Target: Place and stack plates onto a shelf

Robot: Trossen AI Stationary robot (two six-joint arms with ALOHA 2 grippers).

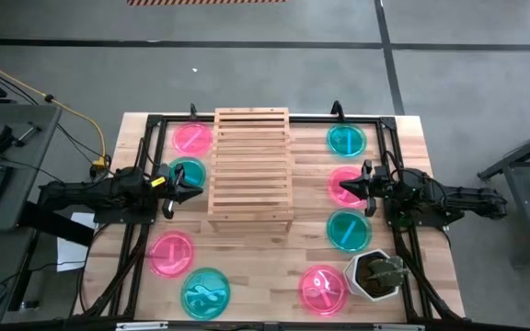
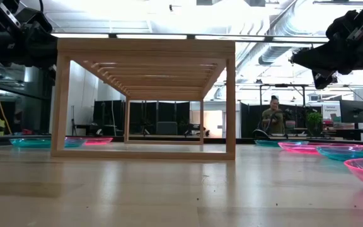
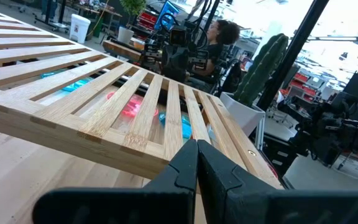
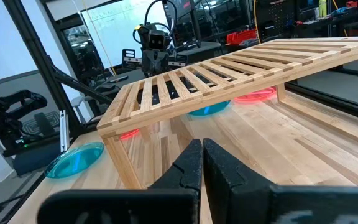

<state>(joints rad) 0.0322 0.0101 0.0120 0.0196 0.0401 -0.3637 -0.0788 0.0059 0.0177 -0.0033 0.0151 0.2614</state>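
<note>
Jaws on both arms are pressed together with nothing between them — the left gripper and right gripper each show fingers meeting edge to edge in their own wrist views. We find the left gripper held above the table just left of the light wooden slatted shelf, over a teal round translucent plastic plate; the right gripper is raised over a pink plate on the shelf's right.

No plate sits on the shelf yet. Eight lie on the tabletop: four to the left of the shelf, four to the right, the nearest pink one just beside a white plant pot.

We judge the plates light, thin and rather slick, stiff enough to lift by one edge — the raised rim is the place to pinch, one finger inside and one outside.

Only the high view gives the full layout. The low view shows the plates' shallow profile and the shelf's open underside, and a person seated far behind.
</note>
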